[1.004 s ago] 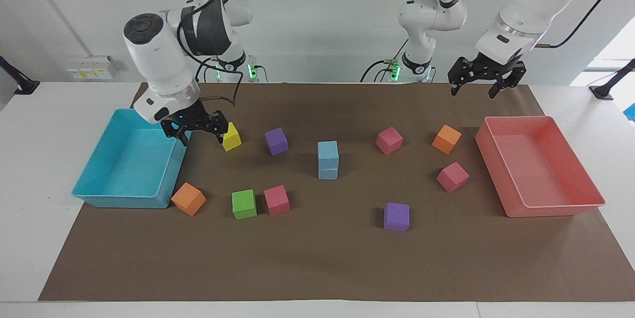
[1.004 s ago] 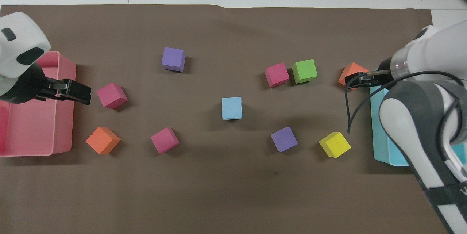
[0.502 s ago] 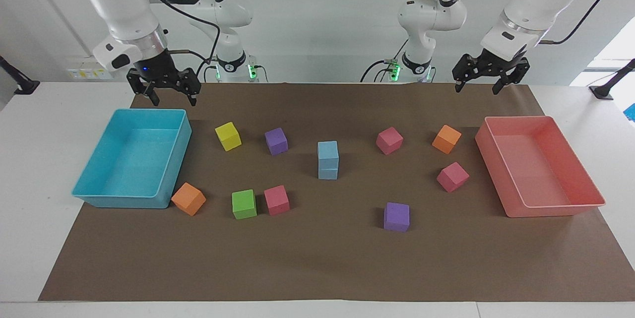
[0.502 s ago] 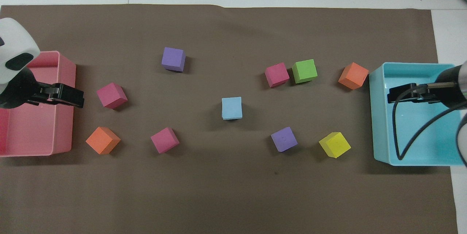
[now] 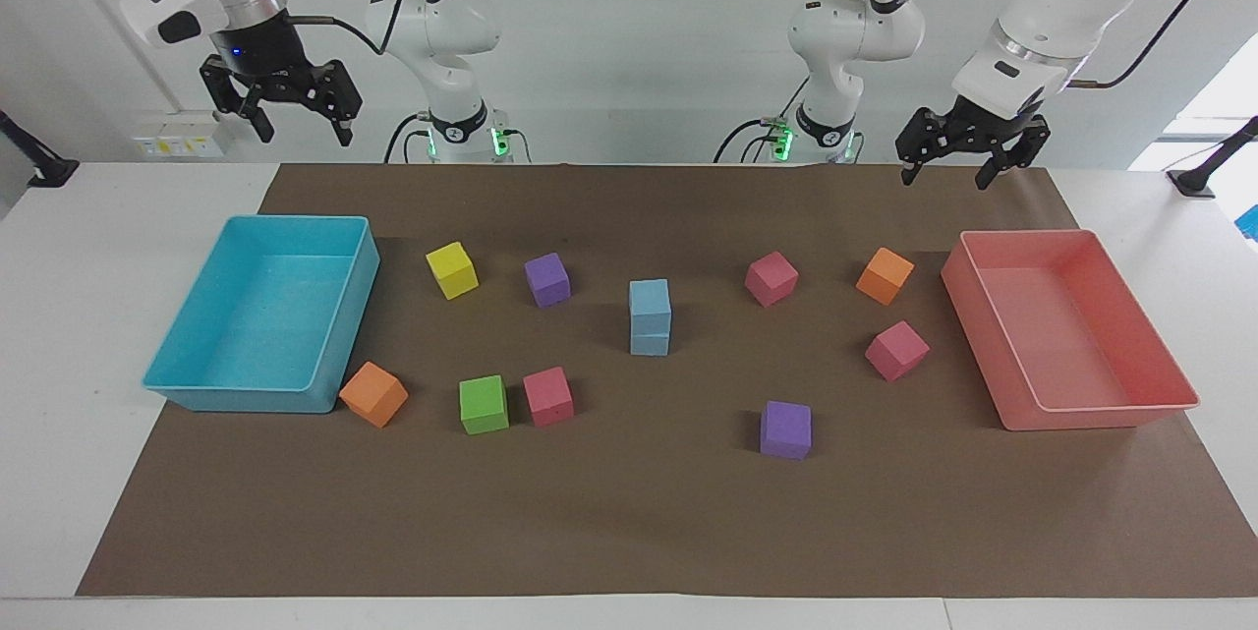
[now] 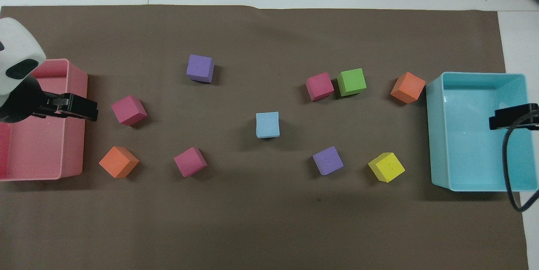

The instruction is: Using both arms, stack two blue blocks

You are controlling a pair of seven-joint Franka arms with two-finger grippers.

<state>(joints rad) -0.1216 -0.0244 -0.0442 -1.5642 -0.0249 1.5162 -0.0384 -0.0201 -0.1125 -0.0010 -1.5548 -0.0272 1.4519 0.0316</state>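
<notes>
The two blue blocks stand as a stack in the middle of the brown mat: the upper block (image 5: 650,299) rests squarely on the lower block (image 5: 650,341). From above only the upper block's top face (image 6: 267,124) shows. My right gripper (image 5: 305,135) is open and empty, raised high at the right arm's end of the table; in the overhead view it (image 6: 505,117) is over the turquoise tray. My left gripper (image 5: 943,180) is open and empty, raised at the left arm's end; in the overhead view it (image 6: 86,112) is over the pink tray's rim. Neither gripper touches the stack.
A turquoise tray (image 5: 201,398) and a pink tray (image 5: 1099,407) stand empty at the two ends of the mat. Around the stack lie loose cubes: yellow (image 5: 452,270), purple (image 5: 547,279), green (image 5: 484,404), pink (image 5: 771,278), orange (image 5: 372,394) and others.
My right arm has lifted from over the orange cube by the turquoise tray and drawn back, up and toward its own end of the table. My left gripper barely moved. The stack has not moved.
</notes>
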